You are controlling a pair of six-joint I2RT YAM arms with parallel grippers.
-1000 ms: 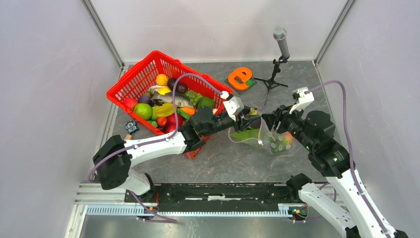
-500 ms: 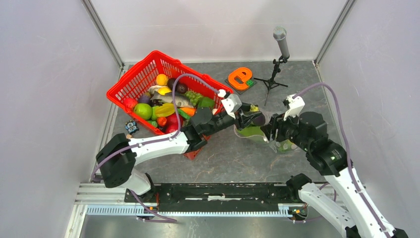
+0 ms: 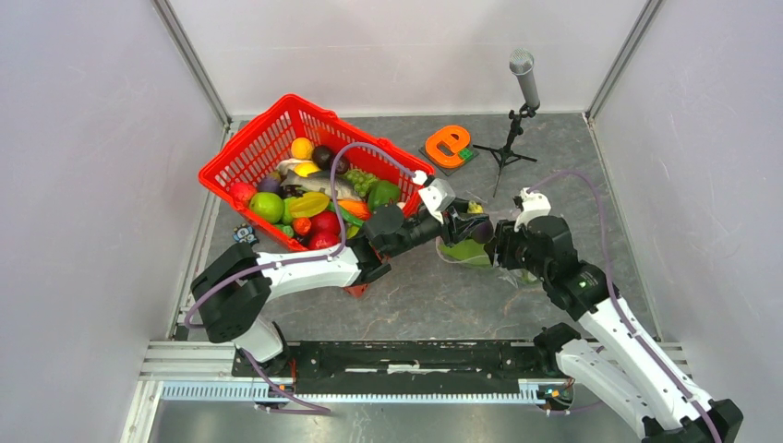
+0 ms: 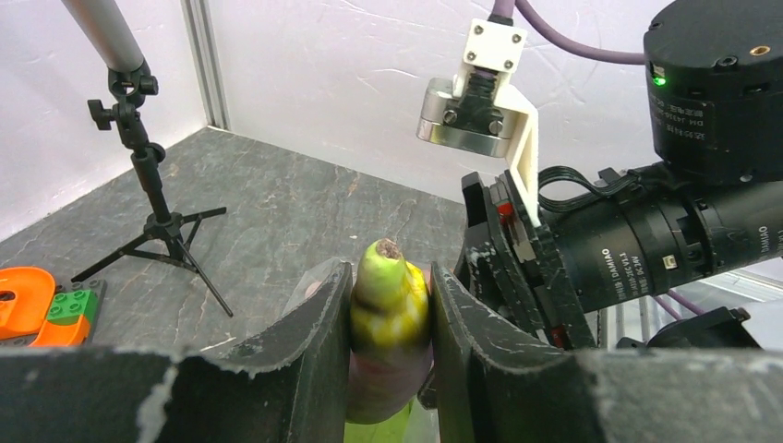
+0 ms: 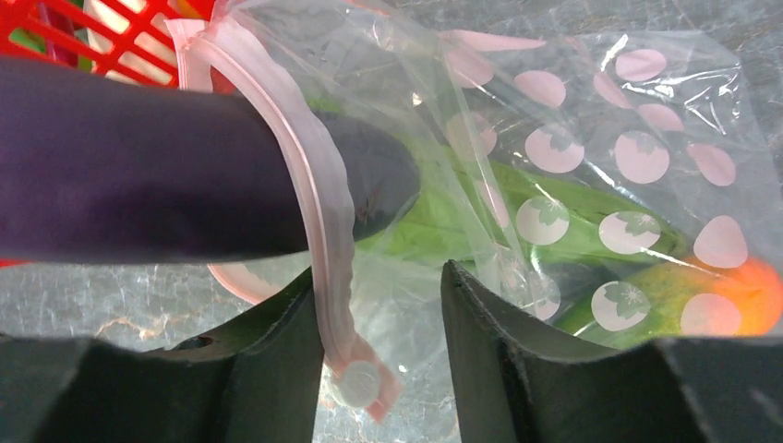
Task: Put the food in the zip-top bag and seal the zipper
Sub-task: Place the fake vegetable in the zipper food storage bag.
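Just ahead of the right gripper (image 5: 383,277), the clear crinkly dotted zip-top bag (image 5: 600,138) blurs the long green pieces (image 5: 554,208) and small orange fruit (image 5: 748,286) inside. Its thin pinkish zipper strip (image 5: 319,203) rings a dark purple toy aubergine (image 5: 138,166) clamped by the left gripper (image 4: 388,277), then drops between the right's half-parted fingers; any pinch is unclear.

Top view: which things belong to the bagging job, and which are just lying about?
Job: bag, zipper, eggplant, greens and orange fruit in the bag, basket food.
Lying about: microphone, orange letter, small blue gadget.
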